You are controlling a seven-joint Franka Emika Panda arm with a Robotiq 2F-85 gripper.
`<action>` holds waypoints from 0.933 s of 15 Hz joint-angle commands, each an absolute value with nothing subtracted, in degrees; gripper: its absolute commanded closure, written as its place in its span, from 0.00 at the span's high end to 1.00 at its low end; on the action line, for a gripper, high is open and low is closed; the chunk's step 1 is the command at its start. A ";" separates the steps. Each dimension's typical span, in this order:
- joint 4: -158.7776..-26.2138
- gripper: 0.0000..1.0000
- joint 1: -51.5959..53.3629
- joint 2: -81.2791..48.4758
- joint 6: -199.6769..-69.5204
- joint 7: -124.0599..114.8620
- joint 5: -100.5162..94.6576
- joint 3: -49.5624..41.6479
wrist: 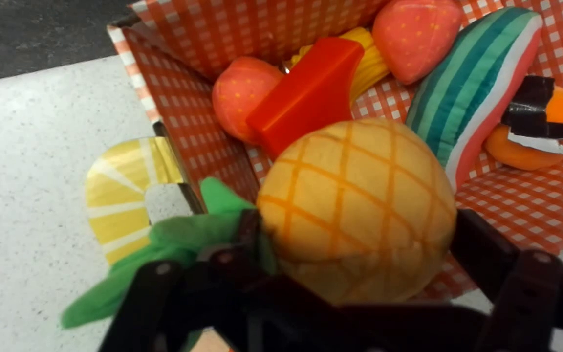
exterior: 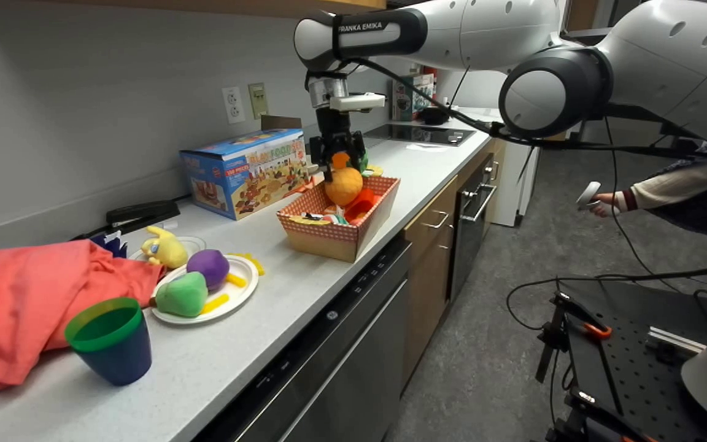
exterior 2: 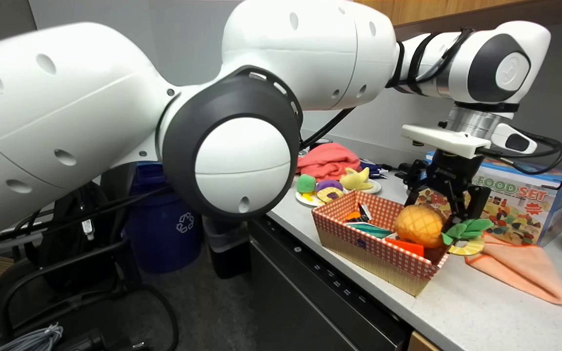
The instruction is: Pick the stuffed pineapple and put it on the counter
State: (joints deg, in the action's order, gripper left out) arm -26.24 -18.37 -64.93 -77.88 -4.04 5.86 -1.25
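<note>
In the wrist view, from the left, a speckled open stretch of the counter is showing just outside the basket, with a yellow ring slice poking out at the basket's end. The stuffed pineapple is lying sideways at the top of the basket, its green tuft spilling over that end. The gripper is straddling the plush body, one finger apparently touching it at the tuft, the other at the opposite side; whether they are squeezing, I cannot tell. The step in hand is probably securing a grasp. Doing it well is likely meaning pressing evenly across the soft body, not the leaves alone, then lifting straight up until everything is clearing the rim, so the red french-fry carton and plush watermelon slice are staying behind.

In an exterior view, from the left, a white plate is taking up counter space, the PLAY FOOD SET box is crowding the back, and the front edge is running near the basket above the dishwasher. Farther right, open counter is stretching toward the black cooktop. Carrying over the tufted end is seeming the shortest way, keeping back from the edge, where a round toy could be rolling off.
</note>
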 commanded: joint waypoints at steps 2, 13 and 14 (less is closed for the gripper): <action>-23.81 1.00 -18.03 -66.09 -76.36 -3.62 5.14 -1.62; -24.86 0.21 -17.90 -65.48 -77.12 -3.42 4.82 -1.83; -24.87 0.14 -17.90 -65.48 -77.12 -3.40 4.82 -1.83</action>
